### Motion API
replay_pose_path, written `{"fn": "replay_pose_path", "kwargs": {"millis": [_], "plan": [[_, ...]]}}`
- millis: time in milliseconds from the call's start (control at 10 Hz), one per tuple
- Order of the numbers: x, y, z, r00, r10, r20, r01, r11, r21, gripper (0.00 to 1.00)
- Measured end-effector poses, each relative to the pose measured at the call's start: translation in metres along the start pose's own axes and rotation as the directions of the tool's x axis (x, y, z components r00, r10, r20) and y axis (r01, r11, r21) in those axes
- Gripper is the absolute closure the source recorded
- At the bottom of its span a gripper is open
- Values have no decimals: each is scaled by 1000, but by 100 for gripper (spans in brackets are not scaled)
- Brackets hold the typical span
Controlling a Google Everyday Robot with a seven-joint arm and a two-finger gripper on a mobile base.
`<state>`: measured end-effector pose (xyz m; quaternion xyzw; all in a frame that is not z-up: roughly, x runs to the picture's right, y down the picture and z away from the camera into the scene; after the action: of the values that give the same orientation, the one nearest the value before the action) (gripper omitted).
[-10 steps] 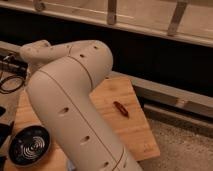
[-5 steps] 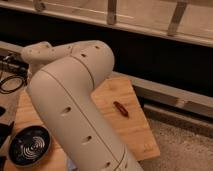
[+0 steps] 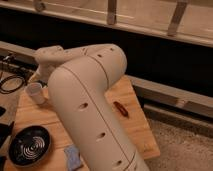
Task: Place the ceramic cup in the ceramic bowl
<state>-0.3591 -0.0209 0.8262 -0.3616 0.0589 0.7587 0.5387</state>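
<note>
Ceramic cup (image 3: 36,93): small, plain white, upright, at far-left part of worktop (image 3: 50,116), just below tool (image 3: 37,78). Ceramic bowl (image 3: 30,145): wide, black, white spiral inside, near-left corner, apart from cup.

Wooden table (image 3: 136,131), glossy ceramic bowl (image 3: 30,146)

Dim warm light, soft shadows, gripper (image 3: 35,79) seemingly shaded at far left
</note>
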Motion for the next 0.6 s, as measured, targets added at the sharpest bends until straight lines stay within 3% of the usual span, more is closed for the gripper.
{"fn": "replay_pose_path", "kwargs": {"millis": [200, 600], "plan": [[-3, -5, 2, 1000, 13, -5, -13, 1000, -10, 20], [-2, -11, 21, 998, 23, -52, -24, 1000, -13, 20]]}}
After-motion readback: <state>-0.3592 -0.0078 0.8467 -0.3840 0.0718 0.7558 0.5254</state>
